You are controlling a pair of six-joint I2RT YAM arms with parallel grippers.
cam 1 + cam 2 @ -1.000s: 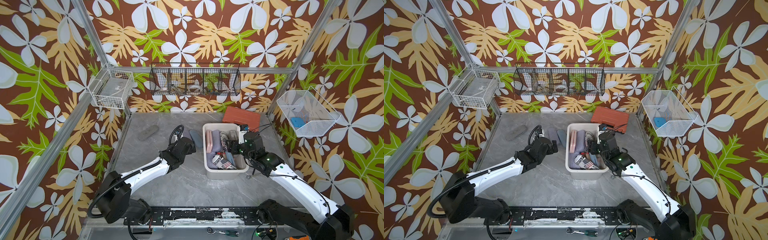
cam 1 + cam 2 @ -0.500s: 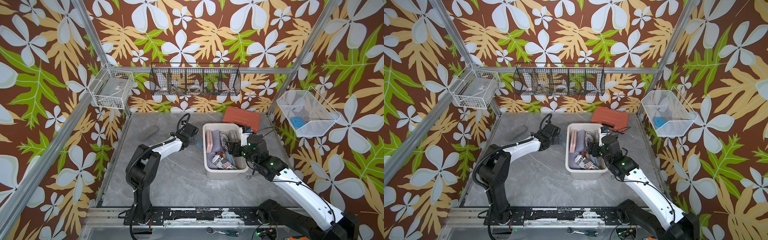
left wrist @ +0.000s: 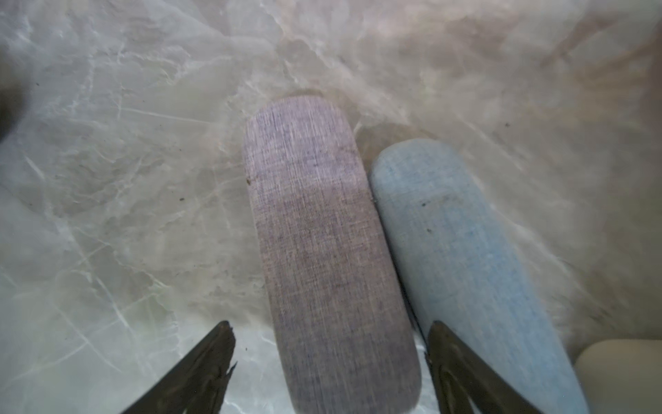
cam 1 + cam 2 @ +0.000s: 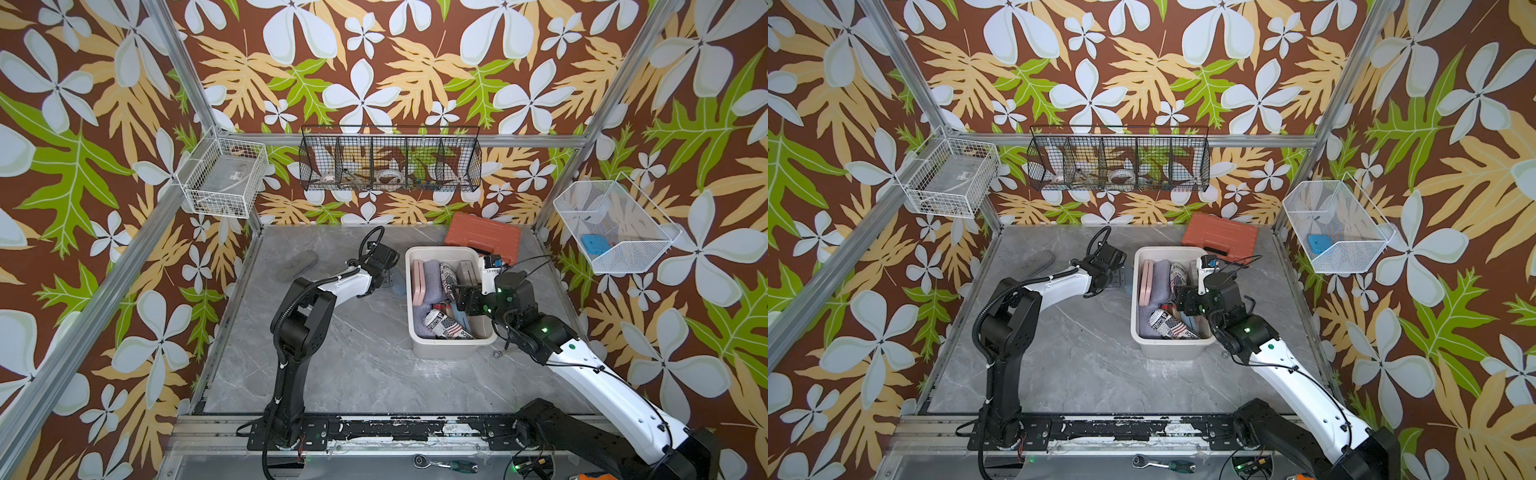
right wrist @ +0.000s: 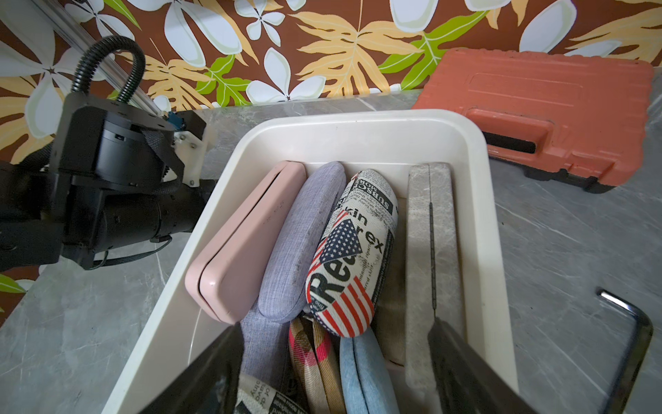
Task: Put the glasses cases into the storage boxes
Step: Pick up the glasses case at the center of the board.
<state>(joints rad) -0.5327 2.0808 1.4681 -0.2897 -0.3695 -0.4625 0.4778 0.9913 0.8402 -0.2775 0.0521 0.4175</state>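
Straddling a stiff-looking, probably light, cloth-covered lilac-grey case (image 3: 315,233) that lies on the surface (image 3: 107,179), the left tool (image 3: 330,325) is held open; the long sides are best pinched mid-length. At centre frame in a top view, the tub (image 4: 440,249) is overhung by the open, empty right tool (image 4: 463,297).

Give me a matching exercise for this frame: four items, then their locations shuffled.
Items
1. pink case
2. grey-lilac case
3. orange-red tool case
4. hex key

Locations
A. on the table, behind the tub
B. on the table, between the open fingers of the left claw
C. inside the tub, against a long wall
D. on the table, by the tub's near corner

Pairs: 1-C, 2-B, 3-A, 4-D
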